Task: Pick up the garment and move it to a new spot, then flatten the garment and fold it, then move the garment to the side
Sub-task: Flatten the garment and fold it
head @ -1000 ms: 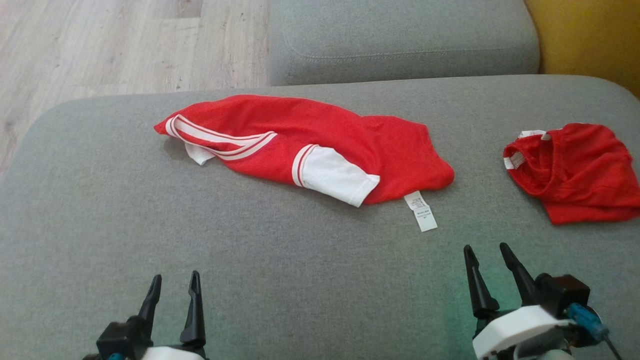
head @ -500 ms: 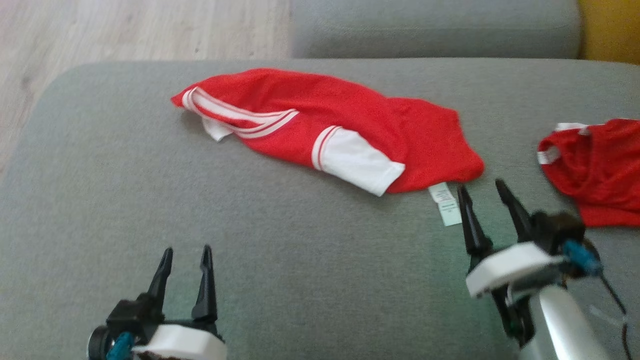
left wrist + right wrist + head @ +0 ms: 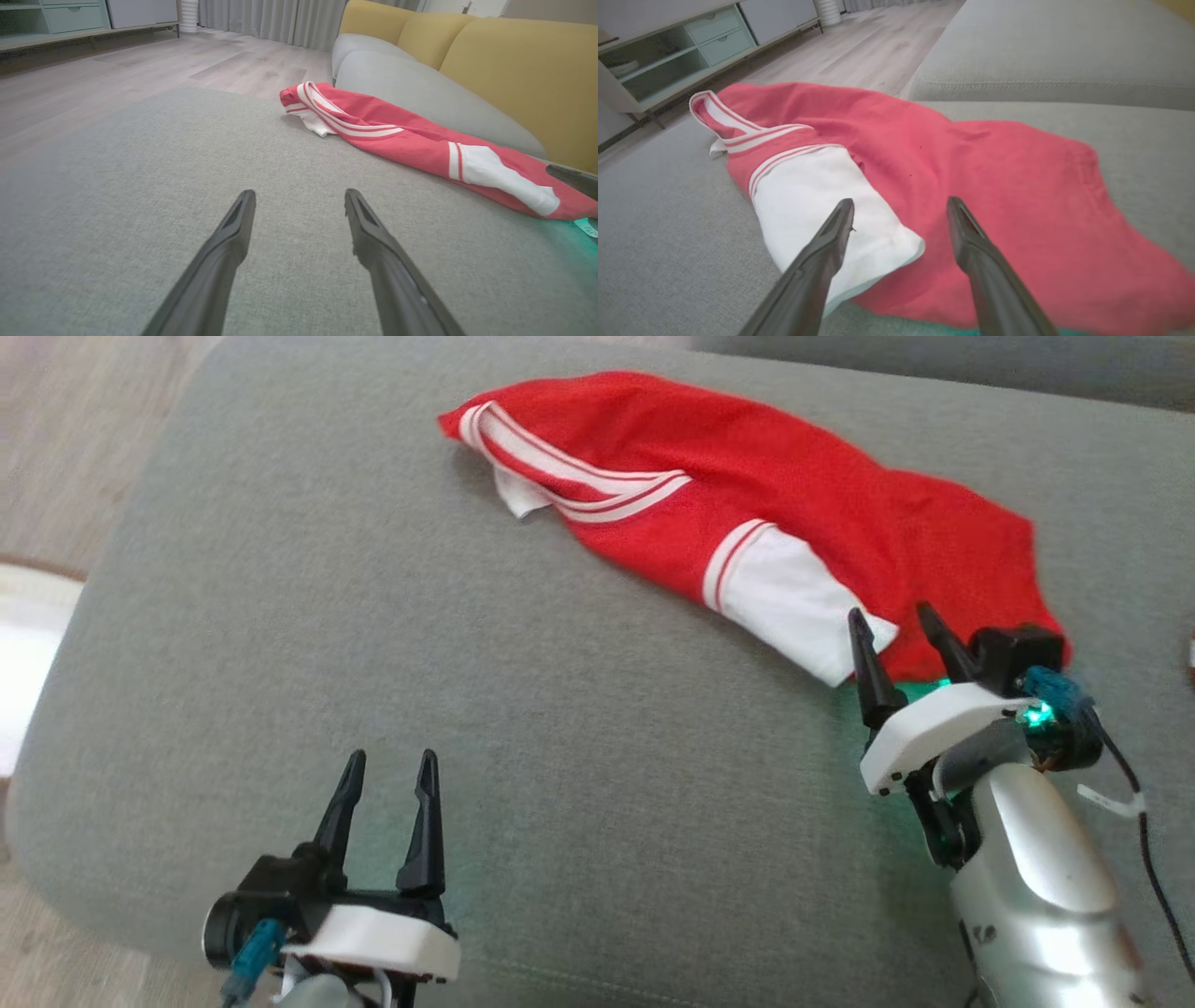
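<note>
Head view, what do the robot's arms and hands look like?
The left hand and right hand each have two long tapering black fingers on a black base with a white plate behind. The right forearm is silver, with a blue plug, a green light and a black cable. The left has a blue plug too.

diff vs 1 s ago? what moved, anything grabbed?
The right gripper reached forward to the near edge of the garment, and its open fingers now stand at the white sleeve. Nothing is gripped. The head camera also swung, so the whole picture shifted. Unchanged: the garment lies in the same rumpled shape on the grey cushion, and the left gripper is open and short of it.
</note>
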Controlling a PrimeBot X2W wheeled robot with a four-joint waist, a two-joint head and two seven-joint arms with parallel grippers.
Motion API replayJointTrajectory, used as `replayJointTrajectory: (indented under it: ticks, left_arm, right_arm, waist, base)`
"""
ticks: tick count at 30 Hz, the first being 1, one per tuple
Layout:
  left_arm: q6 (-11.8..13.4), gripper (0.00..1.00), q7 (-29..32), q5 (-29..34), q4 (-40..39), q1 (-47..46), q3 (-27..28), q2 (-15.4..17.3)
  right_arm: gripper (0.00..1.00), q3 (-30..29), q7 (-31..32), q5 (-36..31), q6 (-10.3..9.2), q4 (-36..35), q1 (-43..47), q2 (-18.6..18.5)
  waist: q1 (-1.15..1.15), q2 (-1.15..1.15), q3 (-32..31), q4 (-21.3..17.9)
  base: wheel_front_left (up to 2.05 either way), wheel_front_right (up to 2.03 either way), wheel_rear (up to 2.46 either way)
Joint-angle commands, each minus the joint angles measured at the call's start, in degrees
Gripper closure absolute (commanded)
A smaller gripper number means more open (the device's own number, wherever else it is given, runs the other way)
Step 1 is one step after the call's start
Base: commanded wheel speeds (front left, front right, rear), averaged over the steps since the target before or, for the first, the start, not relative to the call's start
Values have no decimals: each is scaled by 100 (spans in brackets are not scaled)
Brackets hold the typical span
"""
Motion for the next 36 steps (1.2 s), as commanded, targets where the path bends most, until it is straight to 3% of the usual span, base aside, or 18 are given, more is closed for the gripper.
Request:
replayJointTrajectory:
  ticks: [1, 18, 20, 24, 27, 28, 29, 36]
  left_arm:
    - [-45, 0, -72, 62, -91, -241, 187, 18]
    - [-130, 0, -72, 197, -20, -217, 275, -52]
    - [-137, 0, -72, 204, -17, -232, 278, -58]
    - [-155, 0, -72, 219, 3, -258, 288, -72]
    - [-163, 0, -72, 226, 28, -275, 289, -84]
    - [-164, 0, -72, 227, 34, -280, 291, -90]
    - [-165, 0, -72, 229, 39, -285, 293, -95]
    - [-174, 0, -72, 239, 60, -283, 324, -109]
  right_arm:
    - [0, 144, -106, 30, 21, 107, -284, -12]
    - [0, 909, -705, 759, 21, 1174, -717, -12]
    - [17, 1026, -755, 841, 21, 1221, -775, -12]
    - [60, 1230, -808, 982, 21, 1329, -869, -12]
    - [76, 1336, -819, 1054, 21, 1433, -916, -12]
    - [95, 1362, -824, 1072, 21, 1468, -931, -12]
    - [100, 1384, -833, 1087, 21, 1501, -948, -12]
    - [100, 1600, -915, 1228, 21, 1604, -1043, -12]
  waist:
    - [-1, 0, 118, 162]
    - [-1, 0, 178, 48]
    - [-1, 0, 200, 40]
    - [-1, 0, 228, 42]
    - [-1, 0, 237, 54]
    - [-1, 0, 240, 57]
    - [-1, 0, 243, 61]
    - [-1, 0, 237, 61]
  base:
    - [0, 0, 0]
    - [0, 0, 0]
    - [0, 0, 0]
    - [0, 0, 0]
    - [0, 0, 0]
    - [0, 0, 0]
    - [0, 0, 0]
    - [0, 0, 0]
